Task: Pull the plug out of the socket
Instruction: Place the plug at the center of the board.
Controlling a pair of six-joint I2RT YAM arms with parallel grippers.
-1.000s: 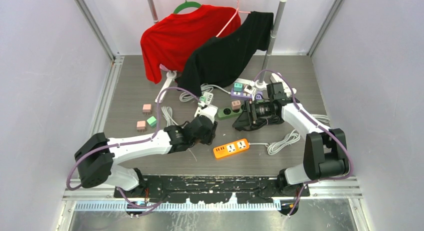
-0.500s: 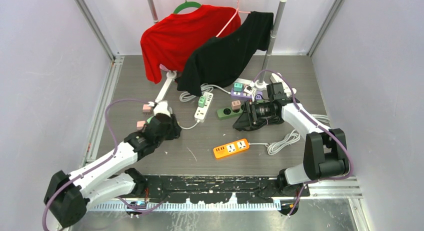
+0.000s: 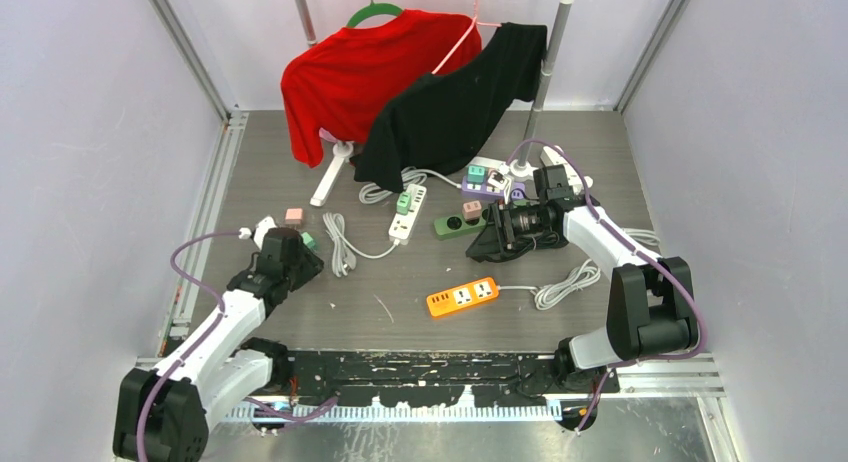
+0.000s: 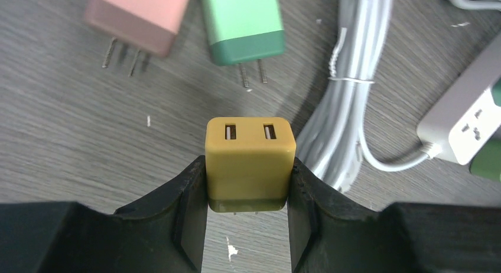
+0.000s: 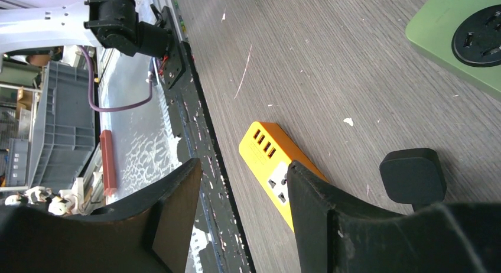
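Showing the left gripper (image 4: 248, 166) closed on one mustard plug (image 4: 250, 152): both fingers press against its sides, and its two USB ports face up toward the wrist camera. The plug is held over the table (image 3: 560, 152) at the left, well apart from all four strips: one white strip (image 3: 403, 222), one green strip (image 3: 455, 224), one purple strip (image 3: 484, 189) and one orange strip (image 3: 462, 296). Two loose plugs lie side by side ahead of it, each with two prongs pointing toward the wrist camera: one pink plug (image 4: 139, 16) and one green plug (image 4: 243, 22). One bundled white cable (image 4: 348, 107) lies to their right. The right gripper (image 5: 242, 165) stands partly open over the table, near the green strip, with nothing between its two fingers. One black plug (image 5: 412, 175) sits near one finger in the wrist view. The orange strip shows four USB ports on its end. Two shirts hang at the back, one red shirt (image 3: 360, 72) and one black shirt (image 3: 450, 112). Lettering on the strips is too small to read
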